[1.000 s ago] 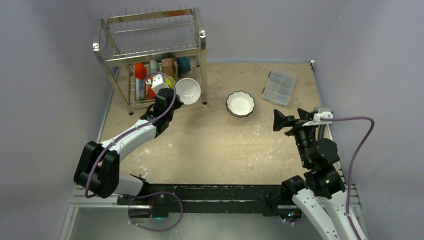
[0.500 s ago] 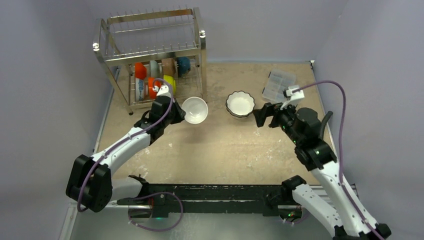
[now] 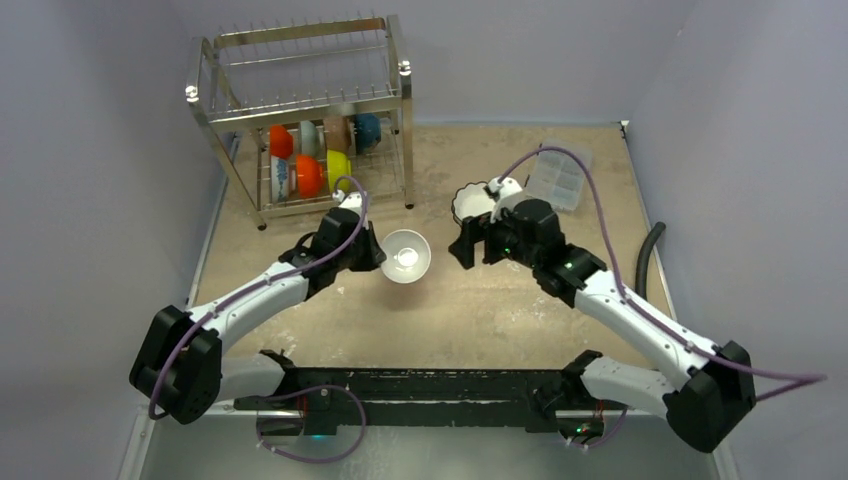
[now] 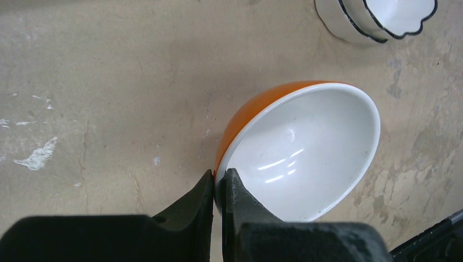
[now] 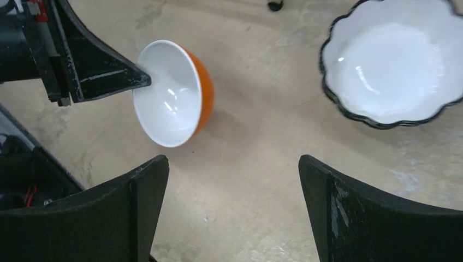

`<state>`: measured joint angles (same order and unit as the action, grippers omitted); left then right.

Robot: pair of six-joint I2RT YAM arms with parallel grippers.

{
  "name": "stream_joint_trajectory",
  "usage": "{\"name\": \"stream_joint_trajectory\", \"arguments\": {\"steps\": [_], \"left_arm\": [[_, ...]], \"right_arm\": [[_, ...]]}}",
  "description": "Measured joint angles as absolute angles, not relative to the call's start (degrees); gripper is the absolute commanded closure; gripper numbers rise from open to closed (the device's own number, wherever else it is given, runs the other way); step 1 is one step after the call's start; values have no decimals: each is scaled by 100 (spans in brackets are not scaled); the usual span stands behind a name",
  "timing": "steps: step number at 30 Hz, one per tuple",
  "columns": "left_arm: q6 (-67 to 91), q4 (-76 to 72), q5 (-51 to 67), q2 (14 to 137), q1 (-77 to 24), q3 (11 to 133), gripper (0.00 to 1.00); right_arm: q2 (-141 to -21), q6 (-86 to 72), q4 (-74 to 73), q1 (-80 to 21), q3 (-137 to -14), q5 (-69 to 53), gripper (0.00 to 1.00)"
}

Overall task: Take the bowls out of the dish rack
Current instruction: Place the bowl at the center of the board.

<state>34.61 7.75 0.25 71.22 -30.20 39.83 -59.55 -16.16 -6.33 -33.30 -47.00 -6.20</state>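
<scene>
The rack (image 3: 303, 105) stands in the upper left of the top view, its upper tier bare. The lower tier holds about seven bowls (image 3: 308, 176) on edge: orange, yellow, teal, tan, pale and blue-patterned. Most of the unloading is therefore left to do.

Unloaded so far are the scalloped bowls (image 5: 390, 60), which look like two nested whites, resting on the table right of centre.

A third, the orange bowl (image 4: 300, 153), is mid-frame in the top view. It is out of the rack but not yet set down, tilted and seemingly clear of the table.

The left claw (image 4: 218, 180) pinches its rim. The right claw (image 5: 232, 164) is spread wide and empty, facing that bowl from the right, perhaps for a handover.
</scene>
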Motion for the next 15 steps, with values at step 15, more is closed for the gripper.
{"name": "stream_joint_trajectory", "arguments": {"steps": [15], "left_arm": [[3323,1168,27,7126,-3326,3983,100]], "right_arm": [[-7642,-1911,-237,-4777,-4906,510,29]]}}
